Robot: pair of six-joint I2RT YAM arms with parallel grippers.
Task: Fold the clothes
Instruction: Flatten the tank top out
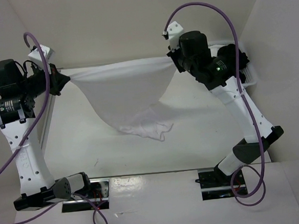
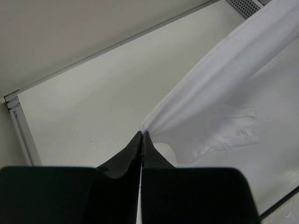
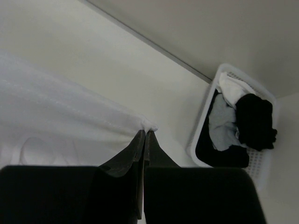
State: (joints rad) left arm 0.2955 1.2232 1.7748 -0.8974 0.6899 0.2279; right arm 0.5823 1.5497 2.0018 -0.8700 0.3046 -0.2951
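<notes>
My left gripper (image 2: 141, 136) and my right gripper (image 3: 145, 134) each pinch one top corner of the thin white soft garment (image 1: 125, 95). It hangs stretched between them, its bottom crumpled on the white table (image 1: 197, 139).

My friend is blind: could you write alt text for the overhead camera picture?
A white garment hangs stretched in the air between two robot arms, the left arm and right arm each pinching a corner in shut jaws. Its middle sags toward the white table.
</notes>
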